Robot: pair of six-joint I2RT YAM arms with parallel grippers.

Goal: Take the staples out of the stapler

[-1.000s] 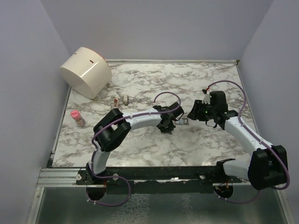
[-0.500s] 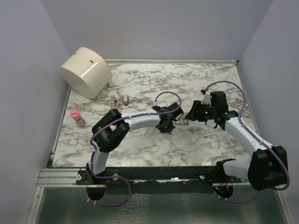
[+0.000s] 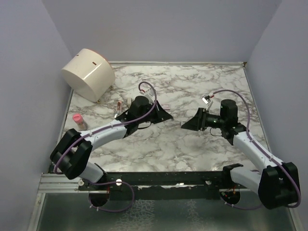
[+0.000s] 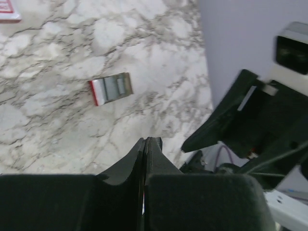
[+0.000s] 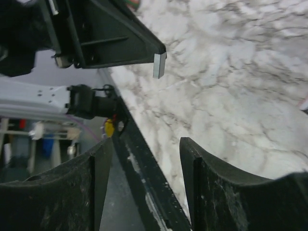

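White arms (image 3: 103, 132), blk joints (image 3: 72, 156) & hands (image 4: 146, 140) (image 5: 147, 140), purple cables (image 3: 231, 90).

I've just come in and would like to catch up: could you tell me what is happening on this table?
Two robot arms are working over the white marble tabletop. The left gripper is shut, with a small silver piece showing at its tip, possibly staples. The right gripper faces it, open and empty. A small red-and-silver object, apparently an open box of staples, lies on the marble, touched by neither gripper.
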